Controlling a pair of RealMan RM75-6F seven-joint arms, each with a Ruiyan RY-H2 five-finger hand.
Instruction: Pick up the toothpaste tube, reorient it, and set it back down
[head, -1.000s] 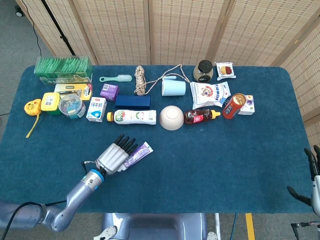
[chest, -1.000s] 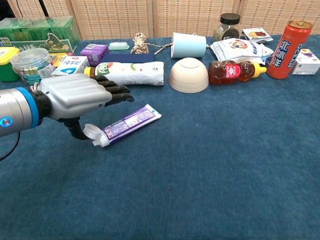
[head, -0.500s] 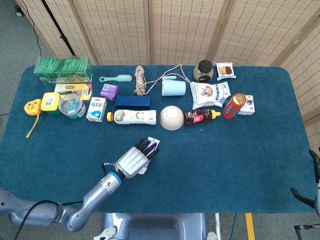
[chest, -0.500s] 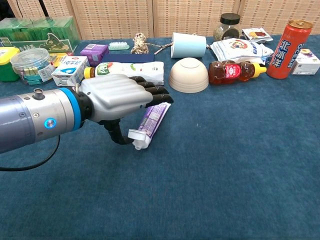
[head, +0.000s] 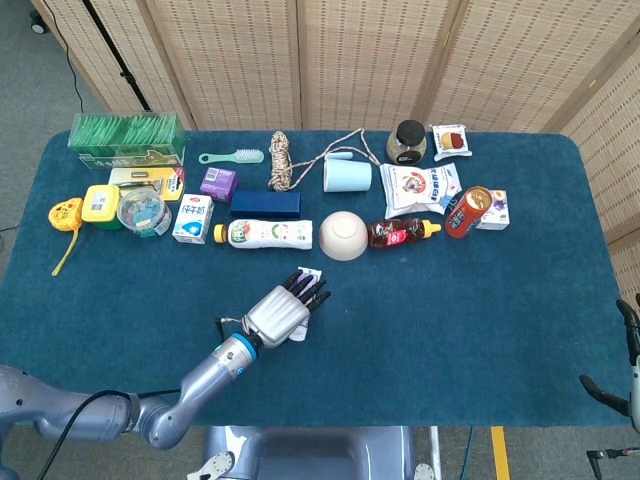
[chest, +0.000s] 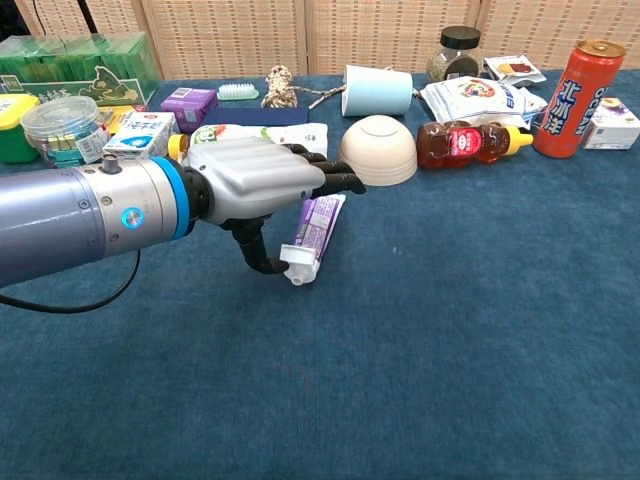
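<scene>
Toothpaste tube (chest: 316, 226) lies on the table, my left thumb against its cap, just before the upturned bowl (chest: 378, 150). Reorientation appears underway. My right hand (head: 628, 322) is barely visible; state undeterminable.

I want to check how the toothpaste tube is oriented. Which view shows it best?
The chest view: the toothpaste tube shows its white cap and purple body under the left hand. In the head view that hand covers nearly all of it, leaving only the two ends visible.

Purple toothpaste tube (chest: 318, 222) (white cap), dark-blue tablecloth (chest: 450, 330).
</scene>
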